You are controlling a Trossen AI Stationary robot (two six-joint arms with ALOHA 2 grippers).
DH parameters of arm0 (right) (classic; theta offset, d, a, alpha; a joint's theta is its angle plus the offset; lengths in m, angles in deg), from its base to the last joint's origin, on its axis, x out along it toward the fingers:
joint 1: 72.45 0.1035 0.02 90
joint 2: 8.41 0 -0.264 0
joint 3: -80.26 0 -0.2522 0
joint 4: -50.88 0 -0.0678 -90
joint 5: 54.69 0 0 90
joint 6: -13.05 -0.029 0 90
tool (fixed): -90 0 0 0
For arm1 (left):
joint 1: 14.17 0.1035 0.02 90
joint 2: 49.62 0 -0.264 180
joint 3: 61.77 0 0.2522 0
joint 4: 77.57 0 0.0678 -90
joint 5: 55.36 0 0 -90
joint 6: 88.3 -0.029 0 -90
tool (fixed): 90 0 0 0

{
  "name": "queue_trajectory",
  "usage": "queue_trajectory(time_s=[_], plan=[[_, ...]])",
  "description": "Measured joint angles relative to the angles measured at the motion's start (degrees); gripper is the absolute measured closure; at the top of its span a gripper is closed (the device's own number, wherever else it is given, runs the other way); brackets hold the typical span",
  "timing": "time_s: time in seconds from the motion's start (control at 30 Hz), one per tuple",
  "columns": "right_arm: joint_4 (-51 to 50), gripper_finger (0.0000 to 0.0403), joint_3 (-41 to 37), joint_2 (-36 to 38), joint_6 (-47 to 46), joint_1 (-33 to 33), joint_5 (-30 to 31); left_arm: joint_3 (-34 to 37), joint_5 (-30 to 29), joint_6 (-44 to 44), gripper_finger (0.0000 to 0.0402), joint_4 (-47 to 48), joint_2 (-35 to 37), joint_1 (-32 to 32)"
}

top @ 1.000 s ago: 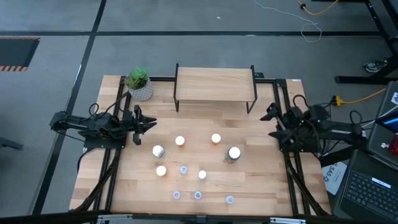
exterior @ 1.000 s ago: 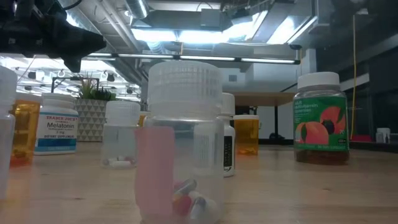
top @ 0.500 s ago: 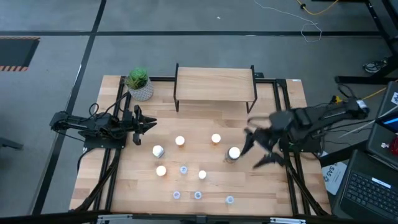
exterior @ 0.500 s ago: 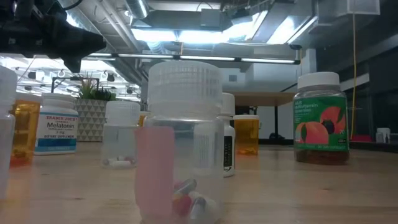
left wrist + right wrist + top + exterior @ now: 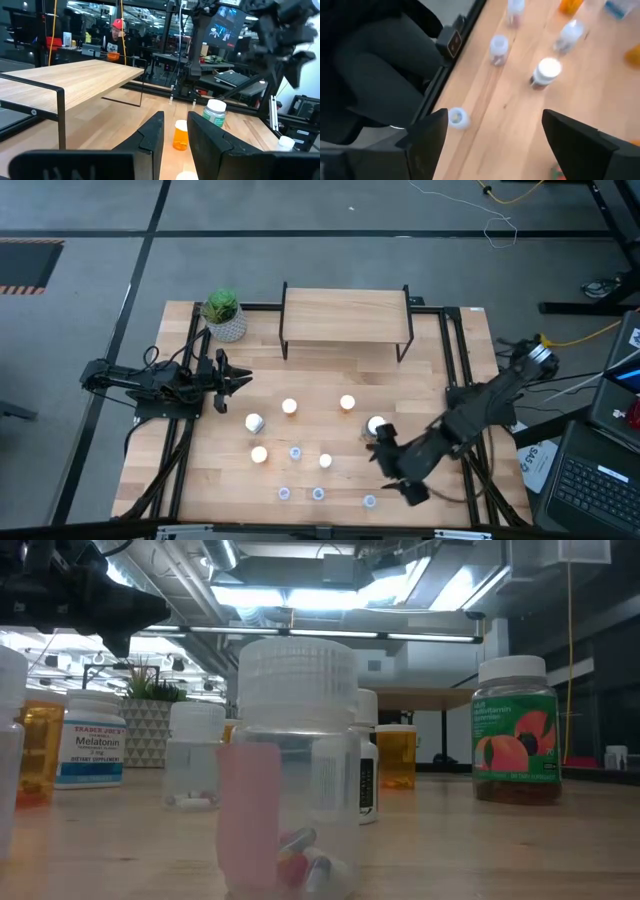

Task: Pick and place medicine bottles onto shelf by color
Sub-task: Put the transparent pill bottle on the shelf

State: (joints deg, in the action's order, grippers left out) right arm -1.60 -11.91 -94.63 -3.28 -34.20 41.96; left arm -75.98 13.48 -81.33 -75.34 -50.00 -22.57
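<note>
- The right gripper (image 5: 400,470) hangs wide open and empty over the table's front right, just at five o'clock of the green bottle (image 5: 375,427); a careless swing could knock that bottle over.
- Small clear bottles (image 5: 369,501) stand close at its seven o'clock; a low sweep may scatter them off the front edge.
- Orange bottles (image 5: 347,403) sit mid-table; the shelf (image 5: 345,315) at twelve o'clock holds no bottles.
- The left gripper (image 5: 240,379) waits at nine o'clock, fingers nearly closed, holding nothing.
</note>
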Motion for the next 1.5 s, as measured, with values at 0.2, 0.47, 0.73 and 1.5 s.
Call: queue_trajectory(time_s=[0.2,0.47,0.73,1.5], plan=[[-0.45,0.0079,0.78,-7.14,-3.44,0.16,-5.90,-0.02,-0.04,0.06,0.0321,0.55,0.02,0.00],[0.55,0.0079,0.78,-13.09,-3.70,0.27,-6.74,-0.02,-0.06,0.37,0.0321,0.79,0.00,0.01],[7.00,0.0079,0.78,-17.15,-3.12,2.79,-6.80,-0.02,-0.04,0.39,0.0321,0.96,-0.01,0.02],[7.65,0.0079,0.80,-24.15,-4.22,6.06,-0.70,-0.01,-0.04,0.62,0.0321,3.58,0.00,0.02]])
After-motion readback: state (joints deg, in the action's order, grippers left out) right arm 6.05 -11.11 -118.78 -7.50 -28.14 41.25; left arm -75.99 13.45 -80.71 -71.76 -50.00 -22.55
